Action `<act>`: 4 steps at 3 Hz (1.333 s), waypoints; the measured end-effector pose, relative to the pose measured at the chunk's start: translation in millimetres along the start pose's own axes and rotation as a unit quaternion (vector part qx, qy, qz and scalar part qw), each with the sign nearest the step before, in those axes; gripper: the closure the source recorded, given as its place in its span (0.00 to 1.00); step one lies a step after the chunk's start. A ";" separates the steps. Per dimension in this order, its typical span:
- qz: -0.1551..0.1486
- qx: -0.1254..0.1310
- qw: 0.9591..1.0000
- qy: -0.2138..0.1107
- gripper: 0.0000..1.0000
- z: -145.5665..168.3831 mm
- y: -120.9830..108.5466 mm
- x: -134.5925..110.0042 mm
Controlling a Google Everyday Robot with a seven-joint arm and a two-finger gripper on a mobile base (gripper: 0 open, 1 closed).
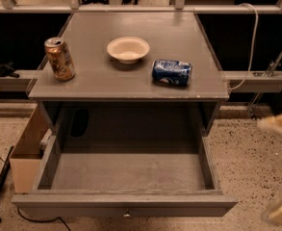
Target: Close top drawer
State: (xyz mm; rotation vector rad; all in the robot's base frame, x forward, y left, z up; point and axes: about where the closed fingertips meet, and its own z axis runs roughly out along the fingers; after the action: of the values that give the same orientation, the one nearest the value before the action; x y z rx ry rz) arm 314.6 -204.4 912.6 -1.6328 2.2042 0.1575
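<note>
top drawer (126,174) stands pulled fully out of the cabinet, its grey box filling the lower middle of the frame and its front panel running along the bottom edge, with the small round knob (126,214) at the centre of that panel. the box looks bare inside, so nothing seems to block it from sliding back. above it, the counter (107,78) carries a gold can (59,58) upright at the left, a pale bowl (128,49) in the middle and a blue can (172,72) lying on its side at the right. all three sit back from the front lip, which should keep them safe from a shove on the drawer, though the blue can might roll if the cabinet is jolted. a cardboard box (27,148) stands on the floor just beside the drawer's left wall.

the end effector (276,123) shows only as a pale smear at the right edge of the frame, well apart from the drawer front and touching nothing that can be seen. it is wide open, and it appears to hold nothing. the closing push is not yet begun.
</note>
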 end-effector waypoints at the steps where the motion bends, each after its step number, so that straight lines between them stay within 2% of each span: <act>1: 0.013 -0.033 0.999 -0.020 0.38 23.7 40.9 12.1; 2: 0.010 -0.056 0.998 -0.028 0.61 50.9 65.1 10.5; 3: 0.003 -0.076 0.997 -0.033 0.84 91.9 82.3 0.3; 4: 0.030 -0.092 0.993 -0.062 1.00 128.7 96.1 -7.2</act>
State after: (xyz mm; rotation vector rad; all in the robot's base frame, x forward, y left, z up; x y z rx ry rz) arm 257.3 -127.1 783.9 -1.6038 2.1987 0.4779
